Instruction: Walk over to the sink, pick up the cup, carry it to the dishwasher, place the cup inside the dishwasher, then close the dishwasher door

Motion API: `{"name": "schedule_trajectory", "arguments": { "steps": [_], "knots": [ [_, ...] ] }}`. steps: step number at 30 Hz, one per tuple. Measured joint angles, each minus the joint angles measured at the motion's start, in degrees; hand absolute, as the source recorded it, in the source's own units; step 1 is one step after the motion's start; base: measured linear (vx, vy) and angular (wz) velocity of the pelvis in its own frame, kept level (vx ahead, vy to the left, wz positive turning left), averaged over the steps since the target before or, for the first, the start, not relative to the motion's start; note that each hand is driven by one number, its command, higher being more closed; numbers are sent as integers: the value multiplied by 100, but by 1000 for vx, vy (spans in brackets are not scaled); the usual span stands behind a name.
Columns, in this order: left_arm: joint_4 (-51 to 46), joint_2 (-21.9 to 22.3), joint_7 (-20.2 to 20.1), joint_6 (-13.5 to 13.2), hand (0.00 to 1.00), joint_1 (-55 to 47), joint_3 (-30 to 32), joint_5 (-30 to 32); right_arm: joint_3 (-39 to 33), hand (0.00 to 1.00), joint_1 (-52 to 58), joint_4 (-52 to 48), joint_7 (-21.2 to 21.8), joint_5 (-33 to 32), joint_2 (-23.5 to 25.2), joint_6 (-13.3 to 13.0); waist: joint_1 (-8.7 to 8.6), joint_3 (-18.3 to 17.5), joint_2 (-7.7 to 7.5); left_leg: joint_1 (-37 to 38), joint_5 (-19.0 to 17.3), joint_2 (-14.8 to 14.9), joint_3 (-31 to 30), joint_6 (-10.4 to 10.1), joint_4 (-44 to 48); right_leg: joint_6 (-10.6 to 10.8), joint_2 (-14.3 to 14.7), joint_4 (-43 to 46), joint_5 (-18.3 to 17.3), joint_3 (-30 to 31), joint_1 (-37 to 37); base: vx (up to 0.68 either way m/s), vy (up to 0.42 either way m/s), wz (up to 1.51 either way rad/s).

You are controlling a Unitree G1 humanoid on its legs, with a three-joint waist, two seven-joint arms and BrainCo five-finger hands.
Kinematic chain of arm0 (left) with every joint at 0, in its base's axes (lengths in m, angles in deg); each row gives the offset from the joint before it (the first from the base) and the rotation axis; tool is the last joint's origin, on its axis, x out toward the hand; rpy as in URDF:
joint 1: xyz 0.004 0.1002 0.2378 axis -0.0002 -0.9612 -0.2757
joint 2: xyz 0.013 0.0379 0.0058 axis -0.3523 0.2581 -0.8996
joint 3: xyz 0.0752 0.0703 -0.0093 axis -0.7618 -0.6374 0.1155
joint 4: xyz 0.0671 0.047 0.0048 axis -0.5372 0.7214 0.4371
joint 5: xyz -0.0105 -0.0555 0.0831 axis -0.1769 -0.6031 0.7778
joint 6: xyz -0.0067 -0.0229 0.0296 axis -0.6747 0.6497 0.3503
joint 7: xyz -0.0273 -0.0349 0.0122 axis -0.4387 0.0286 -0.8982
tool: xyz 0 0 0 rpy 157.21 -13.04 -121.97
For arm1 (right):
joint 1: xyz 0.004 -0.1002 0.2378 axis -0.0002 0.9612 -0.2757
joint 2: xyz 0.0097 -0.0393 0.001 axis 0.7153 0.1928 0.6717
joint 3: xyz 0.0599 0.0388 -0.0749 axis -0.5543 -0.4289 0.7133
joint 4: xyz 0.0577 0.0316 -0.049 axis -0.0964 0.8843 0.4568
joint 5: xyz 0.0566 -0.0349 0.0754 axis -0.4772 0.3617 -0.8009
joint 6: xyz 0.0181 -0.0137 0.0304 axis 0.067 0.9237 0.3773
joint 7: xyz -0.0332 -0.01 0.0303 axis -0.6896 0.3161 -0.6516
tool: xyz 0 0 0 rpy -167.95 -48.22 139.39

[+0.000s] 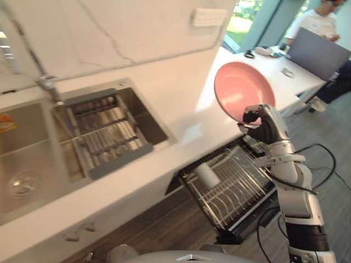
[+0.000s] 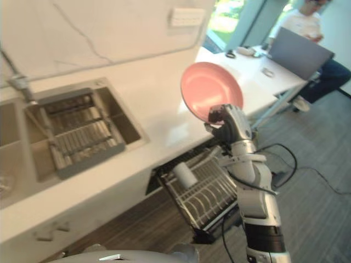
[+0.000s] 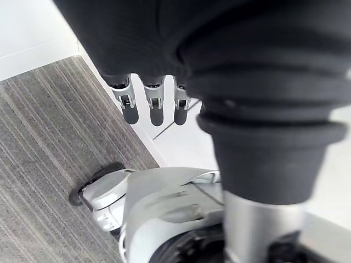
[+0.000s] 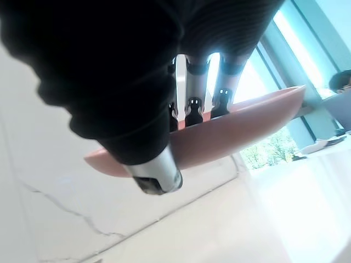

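My right hand [image 1: 267, 126] is shut on the lower rim of a pink plate [image 1: 241, 87], holding it upright above the counter's edge. In the right wrist view the fingers [image 4: 193, 104] lie across the plate [image 4: 247, 129] with the thumb under it. Below the plate, the dishwasher's wire rack [image 1: 244, 192] is pulled out under the counter. A white cup [image 1: 207, 175] lies on its side in that rack. My left hand [image 3: 154, 107] hangs over the grey floor with straight fingers and holds nothing.
A steel sink [image 1: 151, 125] with a grey drainer rack and a faucet [image 1: 49, 85] is set in the white counter at the left. At the back right a person [image 1: 317, 21] sits behind a laptop [image 1: 318, 55] at a white table.
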Motion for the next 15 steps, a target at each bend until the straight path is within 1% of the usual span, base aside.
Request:
{"name": "schedule_trajectory", "arguments": {
  "steps": [1,2,3,4,5,6,7,8,9,11,12,13,15],
  "knots": [
    [40,114,27,52,0,9,81,2,25,100,-83,91,56,-11,-49,97,28,-7,100,59,116,233,-1,-246,-75,496,262,-307,-338,-46,147,-81,-646,-72],
    [50,225,46,64,0,4,193,8,36,100,-79,127,101,-25,-142,115,21,-5,160,165,244,336,-6,-383,-269,747,419,-534,-509,-121,275,-49,-476,-55],
    [107,306,105,64,0,4,240,8,50,100,-79,197,152,-69,-233,149,16,4,202,271,406,371,-5,-431,-527,866,541,-732,-599,-130,371,-58,-443,-41],
    [152,426,202,70,0,3,300,6,22,100,-74,233,230,-131,-318,239,7,-1,262,431,619,368,-14,-411,-882,874,688,-960,-609,-126,445,-56,-331,-42],
    [169,555,262,69,0,5,421,7,-11,100,-75,223,248,-131,-363,247,-15,-5,273,536,779,269,-33,-416,-1191,874,749,-1130,-609,-95,439,-65,-276,-35],
    [183,610,322,70,0,0,428,8,-26,100,-74,222,251,-128,-367,247,-37,-11,282,550,833,220,-62,-425,-1305,876,770,-1195,-610,-78,420,-51,-128,-25],
    [221,724,464,70,0,27,410,3,-25,100,-77,223,252,-121,-361,244,-76,-14,287,581,876,125,-210,-434,-1443,912,802,-1311,-605,-15,374,-67,-74,-30],
    [246,785,565,76,0,86,417,2,41,100,-80,223,269,-118,-305,223,-64,-22,303,622,892,54,-236,-461,-1531,967,800,-1401,-526,108,309,-76,-43,-31],
    [254,769,574,78,0,90,401,3,93,100,-79,224,286,-115,-254,207,-68,-21,297,640,905,19,-219,-486,-1555,977,786,-1467,-470,157,312,-93,11,-38],
    [252,722,587,54,0,87,380,4,155,100,-48,223,388,-102,-16,164,-95,-20,236,636,846,-169,-181,-507,-1585,1048,672,-1880,-186,232,351,-123,53,-22],
    [245,701,582,28,0,122,365,4,157,100,-44,223,398,-67,16,163,-92,-19,217,600,817,-223,-190,-495,-1585,1055,641,-2001,-91,240,354,-120,63,-16],
    [226,639,545,8,0,156,324,7,174,100,-44,221,451,6,58,193,-54,11,153,521,787,-349,-266,-495,-1596,1079,570,-2231,99,258,343,-78,51,-13],
    [223,603,456,11,0,198,317,40,302,100,-40,222,494,66,57,240,-39,49,117,386,804,-510,-375,-490,-1595,1114,466,-2423,307,287,307,-72,59,-4]
  ]
}}
